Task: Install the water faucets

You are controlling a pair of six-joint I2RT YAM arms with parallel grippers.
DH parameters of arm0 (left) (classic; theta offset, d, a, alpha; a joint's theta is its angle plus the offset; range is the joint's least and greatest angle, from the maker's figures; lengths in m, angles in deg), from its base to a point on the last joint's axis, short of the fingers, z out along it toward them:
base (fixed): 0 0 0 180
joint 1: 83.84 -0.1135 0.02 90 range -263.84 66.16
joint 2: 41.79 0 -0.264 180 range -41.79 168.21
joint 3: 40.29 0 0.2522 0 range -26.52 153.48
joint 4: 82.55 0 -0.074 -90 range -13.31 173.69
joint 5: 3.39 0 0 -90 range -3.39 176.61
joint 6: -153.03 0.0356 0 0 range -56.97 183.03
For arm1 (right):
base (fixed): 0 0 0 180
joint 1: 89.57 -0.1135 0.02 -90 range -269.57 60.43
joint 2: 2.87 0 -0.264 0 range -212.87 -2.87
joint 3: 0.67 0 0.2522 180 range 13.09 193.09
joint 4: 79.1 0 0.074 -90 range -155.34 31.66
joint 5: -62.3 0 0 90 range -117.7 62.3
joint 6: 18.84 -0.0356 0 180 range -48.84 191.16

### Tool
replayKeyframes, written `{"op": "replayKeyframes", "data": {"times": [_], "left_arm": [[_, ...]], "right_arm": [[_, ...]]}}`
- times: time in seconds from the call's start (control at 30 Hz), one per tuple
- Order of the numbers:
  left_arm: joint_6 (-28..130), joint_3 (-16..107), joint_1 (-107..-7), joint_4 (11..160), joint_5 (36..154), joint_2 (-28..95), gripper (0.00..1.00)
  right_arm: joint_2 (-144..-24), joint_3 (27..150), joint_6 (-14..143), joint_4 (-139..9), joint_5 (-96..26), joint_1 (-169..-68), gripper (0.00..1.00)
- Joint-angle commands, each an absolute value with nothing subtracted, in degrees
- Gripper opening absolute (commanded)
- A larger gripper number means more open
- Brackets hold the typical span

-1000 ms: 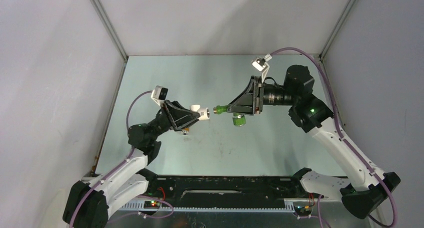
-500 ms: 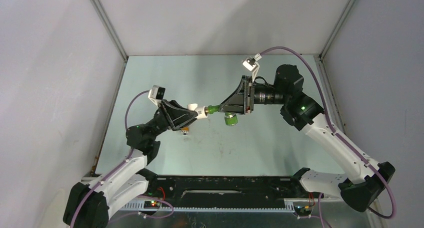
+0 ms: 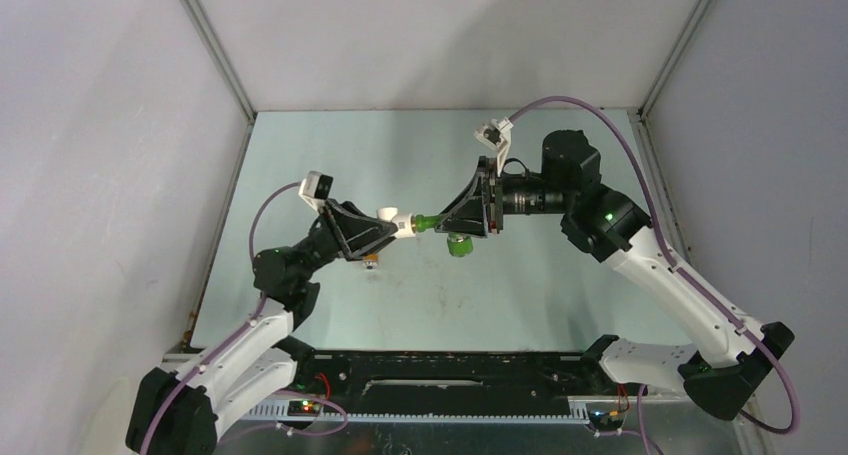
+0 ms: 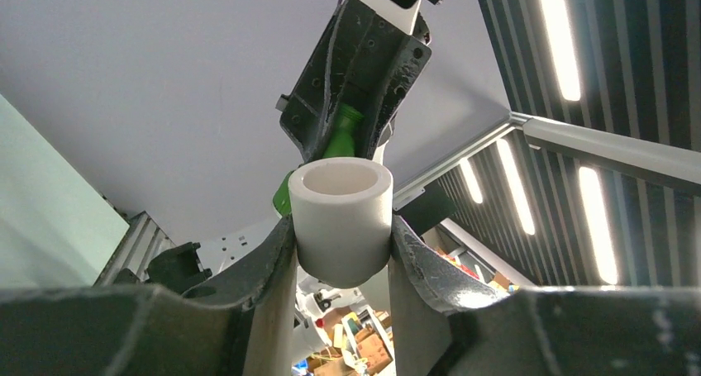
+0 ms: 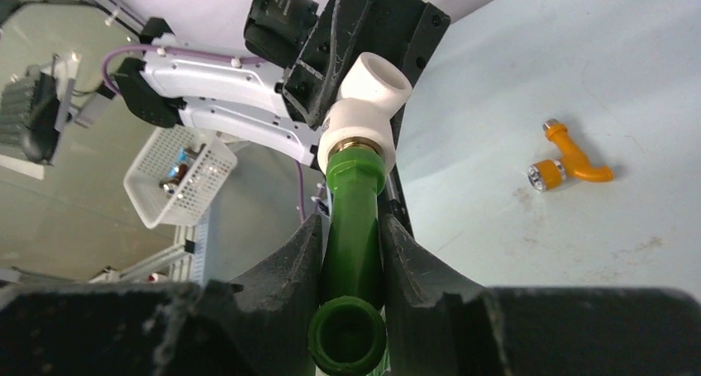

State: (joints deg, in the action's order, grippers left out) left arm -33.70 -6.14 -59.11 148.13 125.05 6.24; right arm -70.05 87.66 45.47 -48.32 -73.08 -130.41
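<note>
My left gripper is shut on a white elbow pipe fitting, held above the table; it shows in the middle of the left wrist view. My right gripper is shut on the green faucet, with its round knob hanging below. In the right wrist view the green faucet has its threaded end meeting the brass mouth of the white fitting. The orange faucet lies on the table at the right of that view; in the top view it is mostly hidden under my left gripper.
The teal table is walled by grey panels on three sides. A white mesh basket shows beyond the table edge in the right wrist view. The arm bases stand on a black rail at the near edge.
My right gripper has carried the green faucet leftward until its tip meets the white fitting. The gap between both parts has closed. My left gripper has barely moved.
</note>
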Motion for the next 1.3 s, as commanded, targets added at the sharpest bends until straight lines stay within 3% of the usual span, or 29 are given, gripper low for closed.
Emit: {"op": "replayKeyframes", "data": {"times": [0.0,0.2,0.67,1.27], "left_arm": [[-32.49,-3.21,-58.62,147.85,128.03,5.25,0.00],[-31.18,-3.19,-58.53,145.70,127.78,4.09,0.00],[-25.54,-2.57,-58.53,141.88,126.31,2.14,0.00],[-18.58,-2.35,-57.58,136.12,126.11,-0.98,0.00]], "right_arm": [[-70.94,91.93,52.88,-43.68,-71.72,-131.53,0.00],[-71.11,92.62,52.76,-42.52,-71.27,-131.72,0.00],[-69.62,84.29,27.55,-56.23,-71.99,-132.18,0.00],[-69.05,79.88,14.31,-63.71,-69.42,-130.09,0.00]]}}
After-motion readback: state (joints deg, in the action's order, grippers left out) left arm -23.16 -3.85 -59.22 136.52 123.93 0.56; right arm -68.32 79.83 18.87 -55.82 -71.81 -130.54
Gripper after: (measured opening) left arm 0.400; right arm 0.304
